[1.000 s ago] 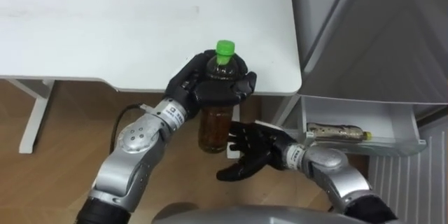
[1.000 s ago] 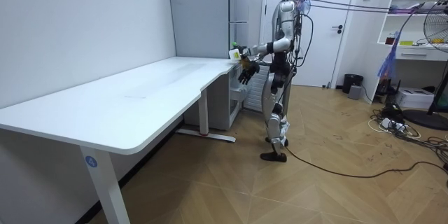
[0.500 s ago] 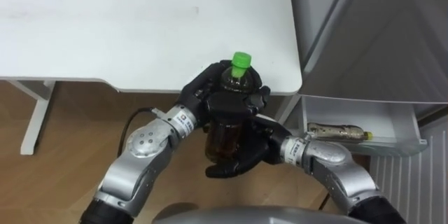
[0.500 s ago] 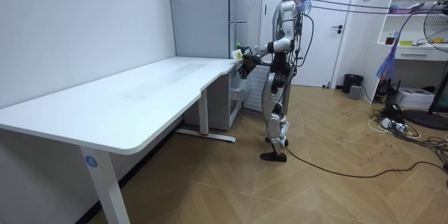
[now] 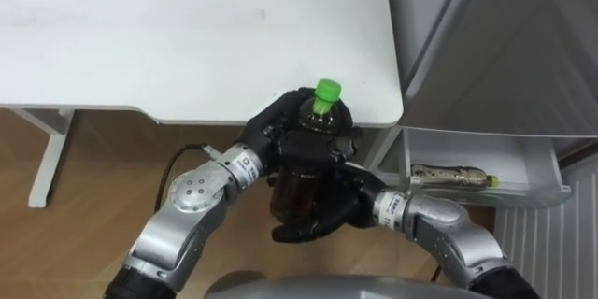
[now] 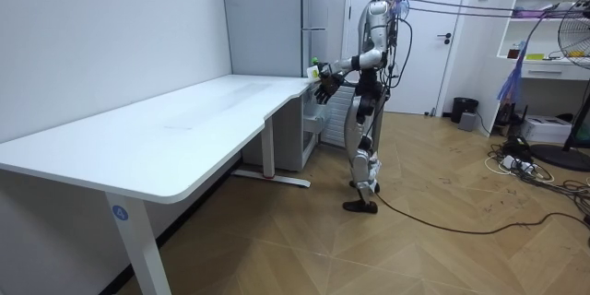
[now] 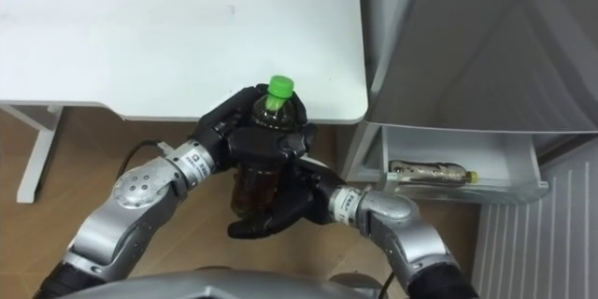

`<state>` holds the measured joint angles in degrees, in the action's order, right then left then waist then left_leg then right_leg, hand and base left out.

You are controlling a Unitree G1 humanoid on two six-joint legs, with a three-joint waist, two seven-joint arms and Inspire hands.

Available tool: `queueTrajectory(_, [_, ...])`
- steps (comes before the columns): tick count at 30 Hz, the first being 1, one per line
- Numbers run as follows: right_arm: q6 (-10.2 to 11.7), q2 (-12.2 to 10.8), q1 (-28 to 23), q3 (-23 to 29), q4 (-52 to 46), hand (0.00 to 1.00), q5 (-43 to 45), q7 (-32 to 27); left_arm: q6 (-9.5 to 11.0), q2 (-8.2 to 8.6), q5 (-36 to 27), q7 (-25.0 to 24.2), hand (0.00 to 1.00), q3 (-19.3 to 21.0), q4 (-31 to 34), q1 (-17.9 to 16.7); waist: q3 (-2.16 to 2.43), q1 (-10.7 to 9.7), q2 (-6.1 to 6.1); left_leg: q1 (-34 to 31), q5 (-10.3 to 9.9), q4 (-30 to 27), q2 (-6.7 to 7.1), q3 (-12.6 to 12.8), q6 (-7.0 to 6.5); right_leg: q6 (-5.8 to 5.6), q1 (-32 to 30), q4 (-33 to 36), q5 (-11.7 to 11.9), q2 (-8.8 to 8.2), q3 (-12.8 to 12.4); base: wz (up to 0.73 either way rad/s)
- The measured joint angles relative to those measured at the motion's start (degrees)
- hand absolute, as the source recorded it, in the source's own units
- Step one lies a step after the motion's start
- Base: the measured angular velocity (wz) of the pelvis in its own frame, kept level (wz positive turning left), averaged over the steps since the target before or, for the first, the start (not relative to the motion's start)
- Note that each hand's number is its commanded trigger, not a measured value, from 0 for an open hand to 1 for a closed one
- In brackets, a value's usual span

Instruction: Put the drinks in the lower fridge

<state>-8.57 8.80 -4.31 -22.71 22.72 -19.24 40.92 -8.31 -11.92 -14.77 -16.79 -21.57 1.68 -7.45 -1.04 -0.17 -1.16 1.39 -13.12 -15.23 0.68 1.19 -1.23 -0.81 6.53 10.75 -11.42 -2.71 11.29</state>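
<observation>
A brown tea bottle [image 5: 297, 192] with a green cap [image 5: 327, 89] hangs upright just off the white table's [image 5: 187, 37] near right corner. My left hand [image 5: 280, 135] is shut round its upper body. My right hand [image 5: 338, 210] comes in from below right, held open against the bottle's lower part. A second bottle [image 5: 448, 177] lies on its side in the open lower fridge drawer [image 5: 486, 198] to the right. In the room view I stand at the table's far end by the grey fridge [image 6: 313, 9], holding the bottle [image 6: 318, 72] at chest height.
The grey fridge front [image 5: 505, 47] rises right of the table corner, above the drawer. A white table leg [image 5: 42, 163] stands at the left on the wooden floor [image 5: 84, 206].
My right hand has moved left to the bottle's lower part, still open. The bottle moved slightly right in my left hand, then settled.
</observation>
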Motion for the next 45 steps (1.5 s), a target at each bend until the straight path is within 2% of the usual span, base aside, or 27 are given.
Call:
queueTrajectory(3, [-0.35,0.0,-0.31,-0.2,0.0,1.0,-0.69,-0.16,0.02,0.0,0.98,-0.8,1.0,-0.02,-0.17,-0.01,-0.01,0.53,-0.01,0.12,0.0,0.01,0.02,0.0,0.0,0.0,0.16,-0.01,0.0,-0.02,0.15,0.0])
queueTrajectory(13, [-0.36,0.13,-0.39,-0.55,0.04,1.0,-0.7,-0.62,0.09,0.07,1.37,-3.44,1.0,-0.22,-0.2,-0.02,0.02,0.45,-0.04,0.19,0.0,0.03,0.02,-0.39,0.0,0.0,0.58,0.0,0.0,0.0,0.42,0.0])
queueTrajectory(22, [-0.35,0.24,-0.4,-0.36,0.04,1.0,-0.7,-0.73,0.09,1.49,0.65,-3.97,1.0,0.06,-0.81,-0.02,0.13,0.48,-0.04,0.25,0.03,-0.08,0.04,-0.33,-0.03,-0.01,0.38,0.0,0.0,-0.01,0.36,0.0])
queueTrajectory(26, [-0.34,0.15,-0.43,-0.11,0.03,1.0,-1.5,-0.68,0.1,2.36,-0.99,-3.87,0.59,1.1,-1.17,-0.02,0.15,0.51,-0.02,0.26,0.03,-0.06,0.04,-0.25,-0.03,-0.01,0.37,-0.01,0.0,-0.01,0.33,0.0])
queueTrajectory(27, [-0.34,0.12,-0.43,-0.11,0.03,1.0,-1.5,-0.69,0.1,2.42,-0.99,-3.87,0.42,1.09,-1.17,-0.02,0.15,0.52,-0.02,0.24,0.03,-0.06,0.04,-0.36,-0.03,-0.01,0.37,-0.01,0.0,-0.01,0.35,0.0])
queueTrajectory(28, [-0.34,0.1,-0.43,-0.12,0.04,1.0,-1.5,-0.7,0.1,2.49,-1.08,-3.87,0.09,1.1,-1.18,-0.03,0.15,0.53,-0.02,0.24,0.03,-0.06,0.04,-0.38,-0.03,-0.01,0.37,-0.01,0.0,-0.01,0.34,0.0])
queueTrajectory(29, [-0.34,0.06,-0.43,-0.1,0.03,1.0,-1.51,-0.7,0.1,2.56,-1.33,-3.86,0.0,1.14,-1.18,-0.06,0.15,0.6,-0.02,0.26,0.03,-0.06,0.03,-0.37,-0.03,-0.01,0.4,0.0,0.0,-0.01,0.34,0.0])
queueTrajectory(45, [-0.34,0.1,-1.61,-0.33,0.03,1.0,-5.99,-0.16,0.13,3.46,-2.58,-3.46,0.0,1.69,-1.31,-0.06,0.33,0.68,0.29,0.75,0.04,0.59,0.03,-0.11,-0.04,-0.01,0.56,-0.09,0.0,-0.03,0.45,0.0])
